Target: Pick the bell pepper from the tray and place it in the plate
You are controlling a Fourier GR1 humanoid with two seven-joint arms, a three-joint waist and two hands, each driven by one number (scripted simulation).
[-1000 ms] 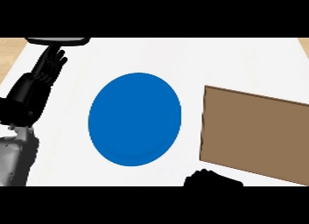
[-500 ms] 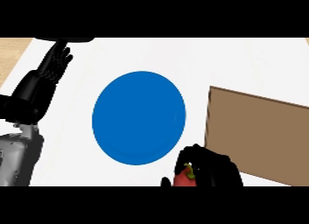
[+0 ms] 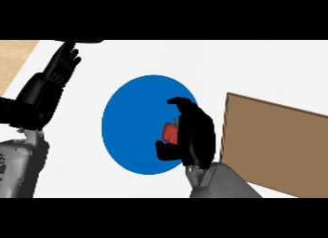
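We saw our right hand (image 3: 196, 135) curled around the red bell pepper (image 3: 170, 132), holding it over the right side of the blue plate (image 3: 128, 125). Whether the pepper touched the plate we could not tell. The brown tray (image 3: 283, 144) lay just to the right on the white table (image 3: 193, 60). Our left hand (image 3: 56, 74) rested open at the far left, fingers straight.

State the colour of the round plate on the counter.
Solid blue round plate, seen in the head view.
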